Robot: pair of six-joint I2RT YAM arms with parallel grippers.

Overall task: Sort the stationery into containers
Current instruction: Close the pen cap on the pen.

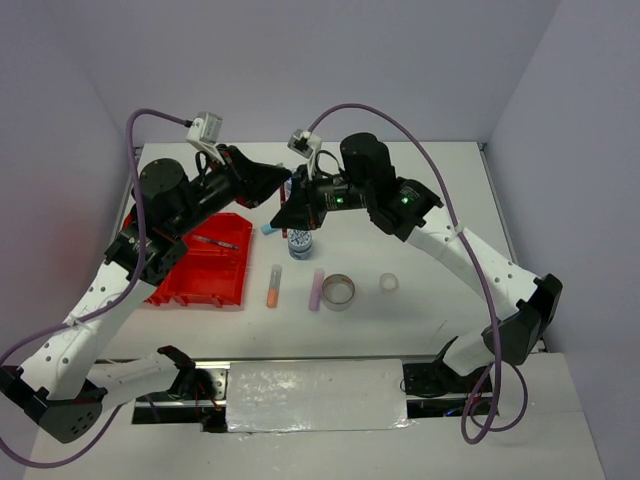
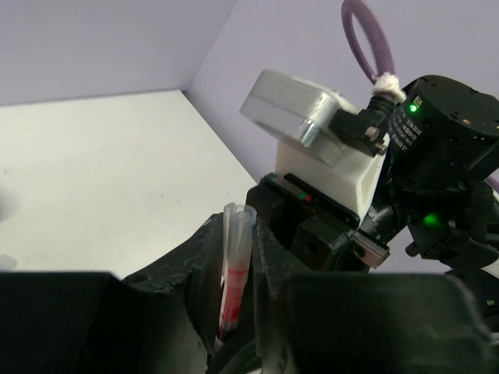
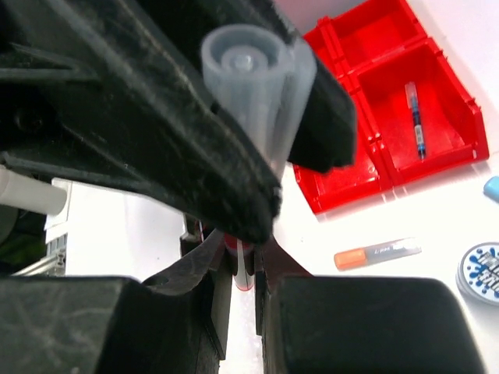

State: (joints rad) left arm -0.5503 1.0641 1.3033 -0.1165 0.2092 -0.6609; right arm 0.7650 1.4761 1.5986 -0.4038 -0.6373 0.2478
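Above the table's middle my two grippers meet tip to tip on one red pen (image 2: 236,269). The left gripper (image 2: 238,227) is shut on its clear-capped end (image 3: 253,74). Shut on the pen's red end (image 3: 243,269) is the right gripper (image 3: 243,273). From above, the left gripper (image 1: 281,190) and right gripper (image 1: 287,214) hide most of the pen. The red tray (image 1: 205,270) lies at the left, with a teal pen (image 1: 215,241) in a far compartment. On the table lie an orange stick (image 1: 273,285), a lilac stick (image 1: 317,289) and a light-blue stick (image 1: 268,228).
A blue-patterned tub (image 1: 300,243) stands right under the grippers. A grey tape ring (image 1: 338,292) touches the lilac stick, and a clear tape ring (image 1: 389,283) sits to its right. Purple cables arch over both arms. Walls close in at the back and sides.
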